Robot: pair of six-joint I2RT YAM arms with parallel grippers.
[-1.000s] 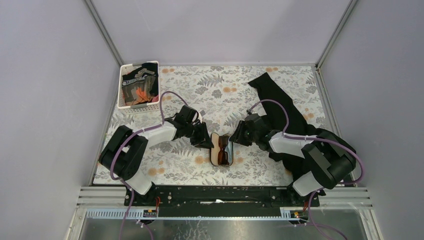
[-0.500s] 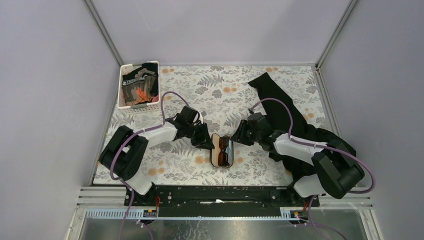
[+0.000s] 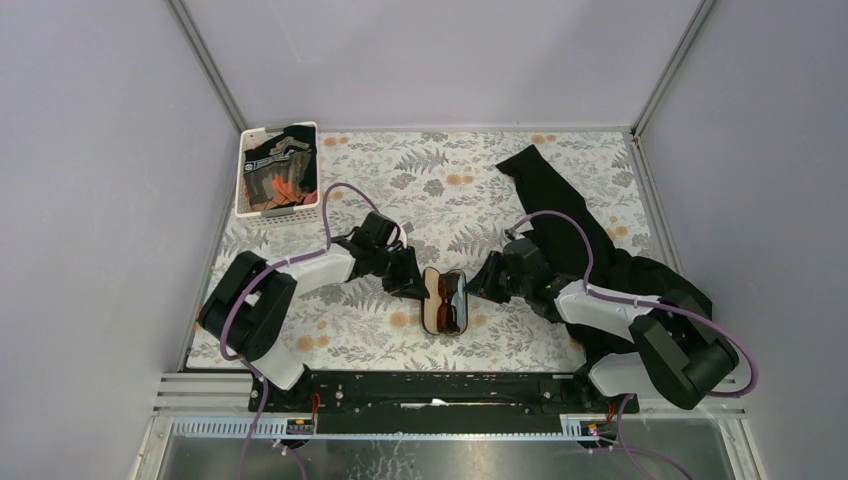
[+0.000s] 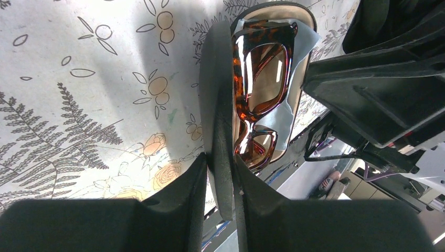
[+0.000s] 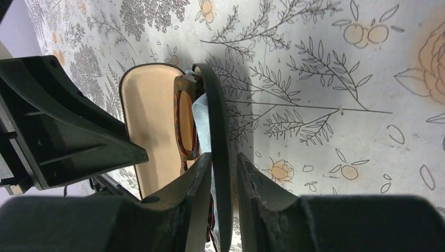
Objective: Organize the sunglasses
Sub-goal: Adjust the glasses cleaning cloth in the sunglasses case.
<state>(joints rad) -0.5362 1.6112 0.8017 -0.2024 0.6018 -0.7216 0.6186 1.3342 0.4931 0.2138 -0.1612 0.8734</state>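
Observation:
The black glasses case (image 3: 434, 318) lies open on the floral mat between my two grippers, its tan lining up. The amber-brown sunglasses (image 3: 449, 293) lie folded inside it on a light-blue cloth (image 4: 300, 48). My left gripper (image 3: 409, 284) is shut on the case's left wall (image 4: 219, 105), with the sunglasses (image 4: 261, 79) just beyond it. My right gripper (image 3: 478, 286) is shut on the case's right wall (image 5: 219, 121), with the sunglasses (image 5: 185, 122) and the cloth (image 5: 201, 123) just inside it.
A white basket (image 3: 243, 180) with dark clothes stands at the back left. A black garment (image 3: 575, 225) lies along the right side under my right arm. The metal rail (image 3: 450, 385) runs along the near edge.
My right arm has swung further right while its gripper stays on the case's right wall. The left arm and the case have hardly moved.

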